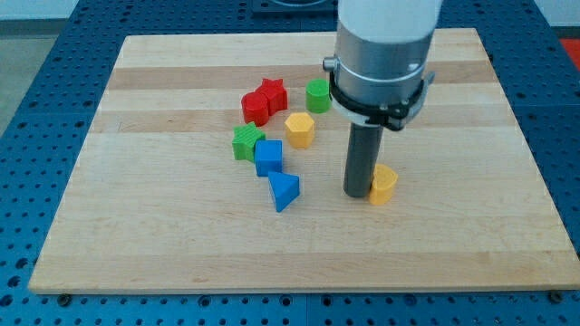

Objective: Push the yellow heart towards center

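Eight blocks lie on the wooden board (163, 244). Going from the view's left: a green star (246, 142) and a blue cube (268, 157) touch, with a blue triangle (285, 191) just below them. Above sit a red cylinder (256, 107) and a red star (273, 93), pressed together. A yellow hexagon (300, 129) stands near the middle, and a green cylinder (318, 95) above it, partly behind the arm's housing. Farther right comes my tip (359, 194), and touching its right side, the yellow heart (383, 185).

I judge the heart light, rigid and smooth, likely to slide easily on the wood and to spin or slip off the rod if struck off-centre. There is nothing to grasp; contact belongs on its right flank, square through its middle.

No jaws exist on this rig, only the rod. The heart lies right of the board's centre, and my tip stands between heart and centre, so it seems on the wrong side for the push.
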You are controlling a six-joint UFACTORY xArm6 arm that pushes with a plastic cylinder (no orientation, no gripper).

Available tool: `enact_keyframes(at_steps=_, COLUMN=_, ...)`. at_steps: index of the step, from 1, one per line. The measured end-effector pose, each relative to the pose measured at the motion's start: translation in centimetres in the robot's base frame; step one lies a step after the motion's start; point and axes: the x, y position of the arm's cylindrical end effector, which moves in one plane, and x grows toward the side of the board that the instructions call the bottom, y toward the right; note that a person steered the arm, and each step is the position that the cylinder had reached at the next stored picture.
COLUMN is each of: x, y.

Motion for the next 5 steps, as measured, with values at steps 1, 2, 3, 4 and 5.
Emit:
enact_keyframes(at_steps=1, x=0.8, y=1.4)
enact_keyframes(at_steps=2, x=0.9, y=2.5)
enact_keyframes(at_steps=3, x=3.5, y=2.5)
enact_keyframes(at_steps=4, x=5.6, y=2.5)
enact_keyframes(at_steps=5, x=4.6, y=2.7)
